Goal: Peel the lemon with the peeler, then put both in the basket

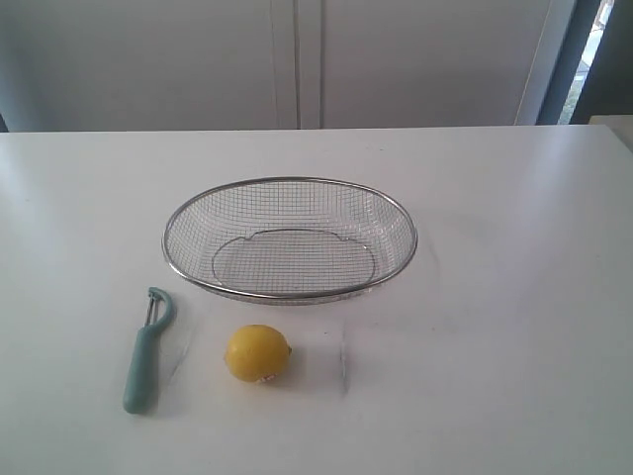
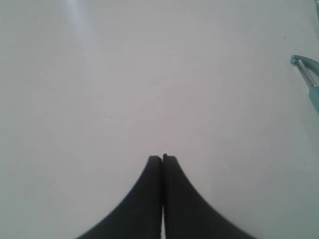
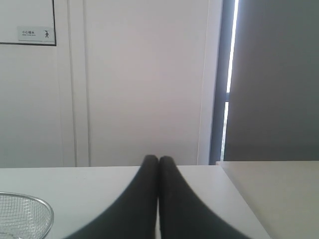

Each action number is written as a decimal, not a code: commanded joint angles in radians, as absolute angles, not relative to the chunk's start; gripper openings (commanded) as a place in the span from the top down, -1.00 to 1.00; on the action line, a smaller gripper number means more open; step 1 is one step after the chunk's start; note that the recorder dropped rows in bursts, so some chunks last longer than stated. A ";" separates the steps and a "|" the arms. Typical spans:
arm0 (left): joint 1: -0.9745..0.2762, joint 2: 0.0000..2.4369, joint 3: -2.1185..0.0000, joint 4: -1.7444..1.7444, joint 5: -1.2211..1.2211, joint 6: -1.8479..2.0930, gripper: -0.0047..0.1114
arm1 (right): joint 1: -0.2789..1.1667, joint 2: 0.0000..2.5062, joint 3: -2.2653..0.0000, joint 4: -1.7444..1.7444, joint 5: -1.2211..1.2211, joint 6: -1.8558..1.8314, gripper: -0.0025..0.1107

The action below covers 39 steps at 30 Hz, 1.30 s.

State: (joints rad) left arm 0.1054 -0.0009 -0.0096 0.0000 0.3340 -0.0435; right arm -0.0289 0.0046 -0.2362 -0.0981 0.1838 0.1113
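The yellow lemon (image 1: 258, 353) lies on the white table (image 1: 514, 297), just in front of the wire-mesh basket (image 1: 290, 238). To the lemon's left lies the teal-handled peeler (image 1: 146, 351), head pointing toward the basket. Neither arm shows in the exterior view. My left gripper (image 2: 162, 158) is shut with nothing in it over bare table, and the peeler's head (image 2: 307, 69) peeks in at that view's edge. My right gripper (image 3: 159, 159) is also shut and empty, high above the tabletop, with the basket's rim (image 3: 30, 200) off to one side.
A white wall with door panels (image 1: 297, 59) stands behind the table. In the right wrist view a second pale surface (image 3: 279, 194) adjoins the table, below a dark panel and a bright window strip.
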 commanded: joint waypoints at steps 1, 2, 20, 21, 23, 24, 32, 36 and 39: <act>0.107 0.000 0.000 0.006 0.341 -0.047 0.92 | -0.034 0.000 -0.281 -0.101 0.233 0.112 0.96; 0.107 0.000 0.000 0.006 0.341 -0.047 0.92 | -0.034 0.000 -0.293 -0.101 0.247 0.112 0.96; 0.107 0.000 0.000 0.006 0.341 -0.047 0.92 | -0.034 0.258 -0.432 -0.101 0.314 0.110 0.96; 0.107 0.000 0.000 0.006 0.341 -0.047 0.92 | -0.034 0.258 -0.432 -0.101 0.314 0.110 0.96; 0.107 0.000 0.000 0.006 0.341 -0.047 0.92 | -0.034 0.257 -0.430 -0.101 0.314 0.110 0.96; 0.107 0.000 0.000 0.006 0.341 -0.047 0.92 | -0.034 0.257 -0.430 -0.101 0.316 0.110 0.96; 0.107 0.000 0.000 0.006 0.341 -0.047 0.92 | -0.034 0.259 -0.430 -0.101 0.340 0.110 0.96; 0.107 0.000 0.000 0.006 0.341 -0.047 0.92 | -0.034 0.272 -0.432 -0.104 0.407 0.110 0.96; 0.107 0.000 0.000 0.006 0.341 -0.047 0.92 | -0.034 0.300 -0.448 -0.104 0.481 0.110 0.96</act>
State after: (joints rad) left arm 0.1054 -0.0009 -0.0096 0.0000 0.3340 -0.0435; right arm -0.0289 0.2767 -0.4288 -0.0980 0.4241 0.1113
